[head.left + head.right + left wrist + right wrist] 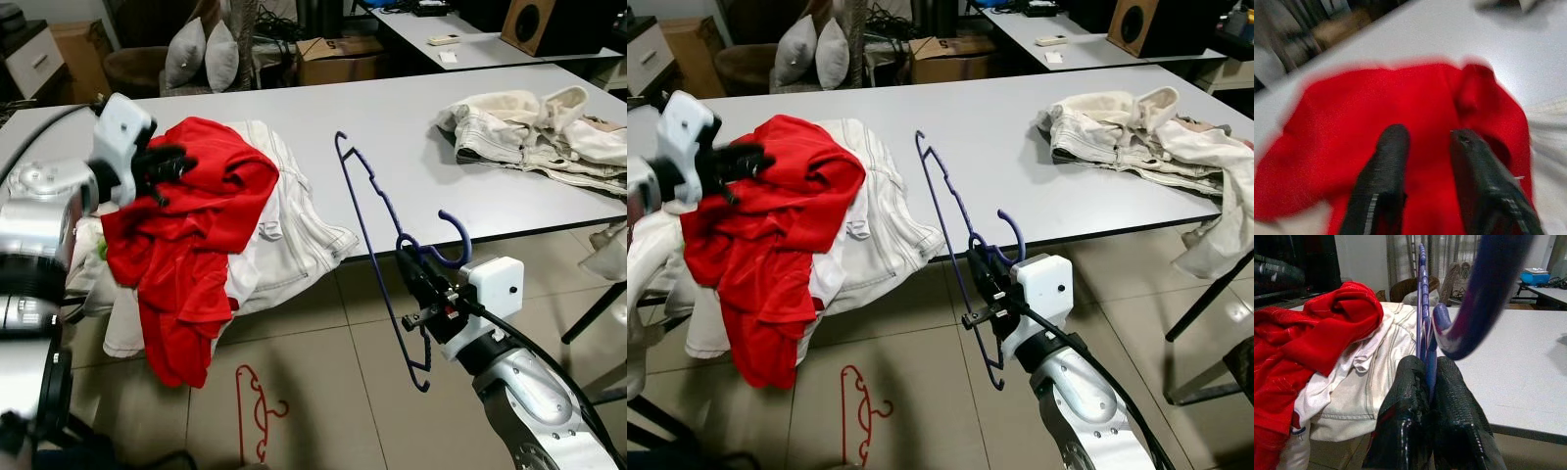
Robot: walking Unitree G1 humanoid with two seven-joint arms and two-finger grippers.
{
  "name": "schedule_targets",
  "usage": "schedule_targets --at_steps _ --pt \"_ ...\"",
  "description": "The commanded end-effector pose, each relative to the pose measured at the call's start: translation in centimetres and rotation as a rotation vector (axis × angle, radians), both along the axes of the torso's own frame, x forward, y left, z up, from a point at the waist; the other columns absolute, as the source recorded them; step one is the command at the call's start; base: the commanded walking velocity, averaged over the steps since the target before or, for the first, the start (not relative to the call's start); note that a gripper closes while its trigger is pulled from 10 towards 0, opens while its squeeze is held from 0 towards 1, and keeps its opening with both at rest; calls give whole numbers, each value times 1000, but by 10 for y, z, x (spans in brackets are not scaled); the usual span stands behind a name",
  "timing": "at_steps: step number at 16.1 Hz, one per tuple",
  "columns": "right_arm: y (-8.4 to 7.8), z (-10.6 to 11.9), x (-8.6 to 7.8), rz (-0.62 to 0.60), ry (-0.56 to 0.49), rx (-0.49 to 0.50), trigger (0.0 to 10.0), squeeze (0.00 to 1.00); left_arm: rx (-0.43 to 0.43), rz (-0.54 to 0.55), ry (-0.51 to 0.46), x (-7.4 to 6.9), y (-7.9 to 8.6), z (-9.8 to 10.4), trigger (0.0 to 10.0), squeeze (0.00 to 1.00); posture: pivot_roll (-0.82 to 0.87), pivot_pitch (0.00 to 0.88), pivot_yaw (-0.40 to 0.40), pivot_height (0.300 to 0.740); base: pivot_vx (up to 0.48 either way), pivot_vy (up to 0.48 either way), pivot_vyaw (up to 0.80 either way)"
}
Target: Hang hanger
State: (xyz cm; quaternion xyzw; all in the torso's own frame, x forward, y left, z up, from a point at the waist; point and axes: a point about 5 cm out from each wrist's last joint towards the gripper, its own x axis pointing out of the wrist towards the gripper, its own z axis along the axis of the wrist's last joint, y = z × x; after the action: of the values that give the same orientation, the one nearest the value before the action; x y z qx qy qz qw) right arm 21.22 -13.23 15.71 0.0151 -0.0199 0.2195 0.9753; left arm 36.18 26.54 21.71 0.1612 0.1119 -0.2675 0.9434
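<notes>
The blue hanger [377, 250] is up in the air just off the near edge of the grey table [392, 117], held edge-on so it reads as one thin line with its hook curling back over the right gripper [416, 284]. That gripper's two black fingers are clamped flat on the frame right below the hook, as the right wrist view makes plain. I'd say that is the sensible place to hold it: the neck is the stiffest part, whereas the long thin arms look springy and would likely twist or swing if pinched further out. The thing looks light and hard and probably a bit slick, so a firm pinch matters more than strength.

Off to the left, the left gripper [162, 166] sits on top of the red garment [191, 225]. Its fingers are spread with red cloth between them, though the left wrist view is blurred and I can't say for sure whether any fabric is actually caught. That garment is soft and floppy, draped over white jeans [284, 230] that spill off the table edge.

Another red hanger [257, 409] lies on the tiled floor [323, 392], and a second heap of pale clothes [534, 132] lies at the table's far right.
</notes>
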Motion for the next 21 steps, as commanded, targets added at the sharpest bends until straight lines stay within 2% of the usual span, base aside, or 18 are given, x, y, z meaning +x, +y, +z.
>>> schedule_targets --at_steps 1,2,4,5,7,9,11,12,13,14,15,17,18,19,20,21 --pt "1 0 1 6 -6 6 10000 0 -32 13 65 -3 -4 -11 10000 1000 6 0 54 740 0 0 0" --pt "2 0 1 7 -4 7 10000 0 -74 49 108 -5 -11 -25 10000 1000 4 0 56 740 0 0 0" --pt "1 0 0 4 -3 9 10000 0 -87 158 57 1 -20 -39 10000 1000 2 0 56 740 0 0 0" --pt "1 0 1 3 -5 8 10000 0 -100 203 26 5 -25 -41 10000 0 1 0 56 740 0 0 0" --pt "1 1 1 2 -6 7 10000 0 -156 214 12 11 -35 -38 10000 0 -4 0 58 740 0 0 0" --pt "1 1 1 1 -8 7 10000 0 -148 247 -6 20 -45 -38 10000 0 -16 0 62 740 0 0 0" --pt "0 2 0 -4 -8 5 10000 0 -191 296 -35 27 -52 -35 10000 0 -24 0 66 740 0 0 0" --pt "-2 2 0 -13 -8 1 10000 0 -174 348 -46 35 -58 -35 10000 0 -38 0 72 740 0 0 0" --pt "-3 3 -1 -18 -9 -1 10000 0 -113 371 -57 40 -61 -34 7451 0 -49 0 74 740 0 0 0" --pt "-3 3 -1 -20 -10 -1 10000 0 -74 377 -74 42 -63 -31 8706 0 -53 0 76 740 0 0 0" --pt "-3 5 -1 -24 -12 -3 10000 0 -41 392 -156 52 -72 -9 10000 0 -66 0 80 740 0 0 0" --pt "-4 5 -2 -27 -12 -4 10000 0 -44 381 -215 57 -79 11 10000 0 -68 0 82 740 0 0 0" --pt "-4 5 -3 -31 -10 -7 10000 0 -63 374 -266 61 -85 29 10000 0 -72 0 88 740 0 0 0" --pt "-4 4 -4 -41 -8 -7 10000 0 -125 351 -326 64 -92 54 10000 0 -76 0 96 740 0 0 0" --pt "-4 4 -5 -49 -7 -3 10000 0 -124 298 -369 65 -101 70 10000 0 -78 0 106 740 0 0 0" --pt "-3 3 -6 -55 -6 -1 10000 0 -86 246 -371 65 -109 70 10000 0 -77 0 111 740 0 0 0"
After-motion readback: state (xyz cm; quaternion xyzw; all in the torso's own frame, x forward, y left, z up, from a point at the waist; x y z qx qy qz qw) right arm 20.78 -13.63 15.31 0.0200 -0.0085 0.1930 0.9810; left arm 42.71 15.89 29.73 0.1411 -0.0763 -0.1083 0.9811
